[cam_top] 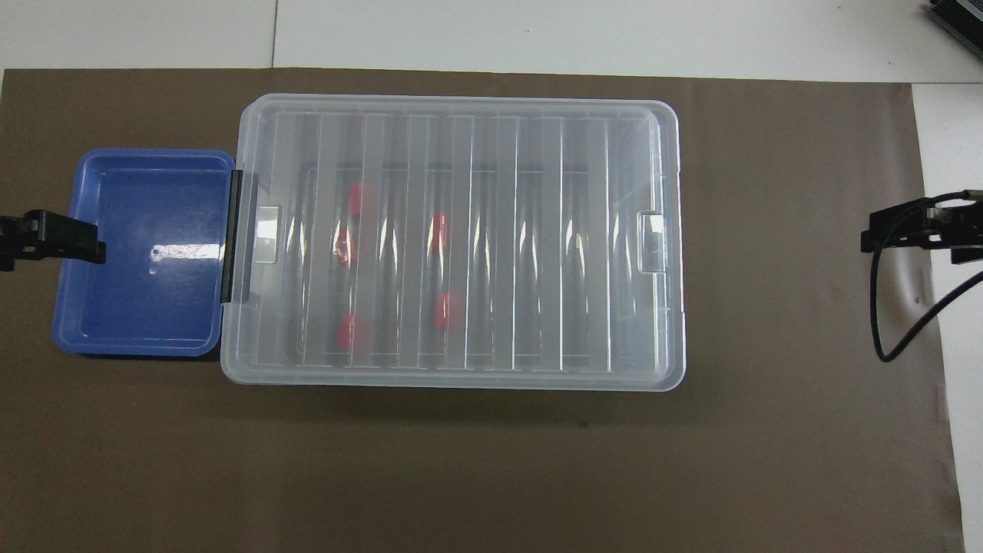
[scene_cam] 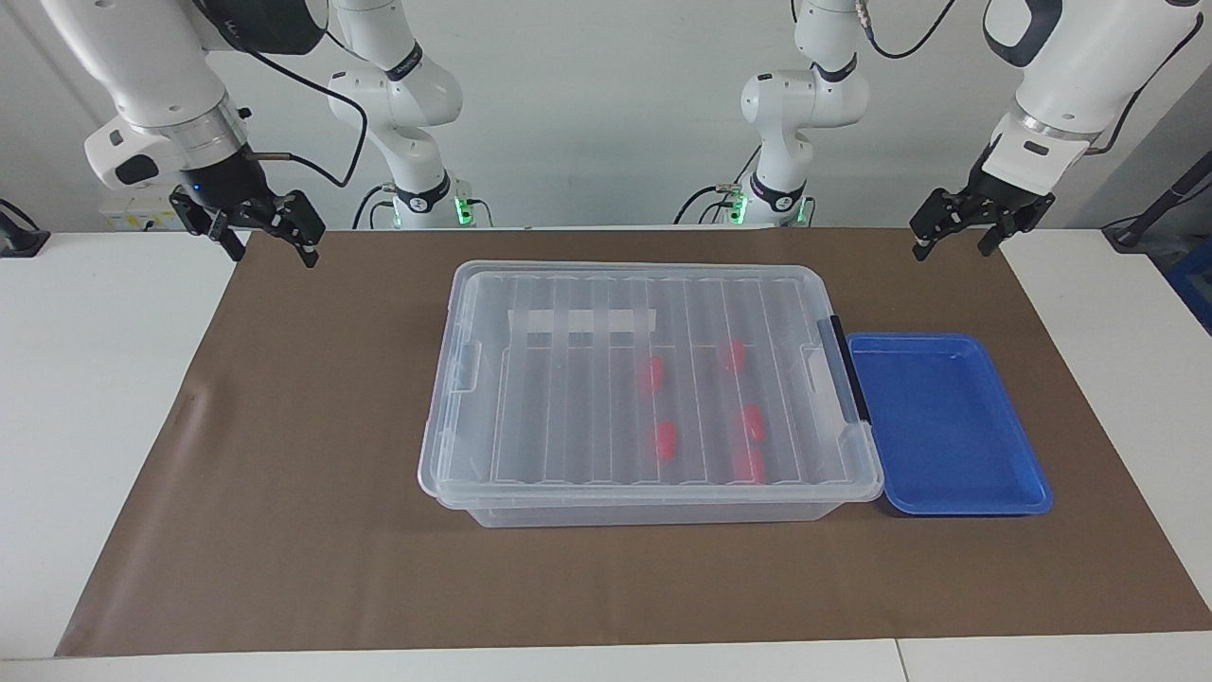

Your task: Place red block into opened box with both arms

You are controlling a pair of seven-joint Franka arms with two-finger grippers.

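Observation:
The clear box stands mid-mat with its ribbed lid lying on top. Several red blocks lie inside it, seen through the lid, in the half toward the left arm's end. My left gripper hangs open and empty in the air over the mat's edge at the left arm's end. In the overhead view, the left gripper shows only a tip at the blue tray's outer rim. My right gripper hangs open and empty over the mat's edge at the right arm's end.
A shallow blue tray with nothing in it sits against the box's black latch, toward the left arm's end. A brown mat covers most of the white table.

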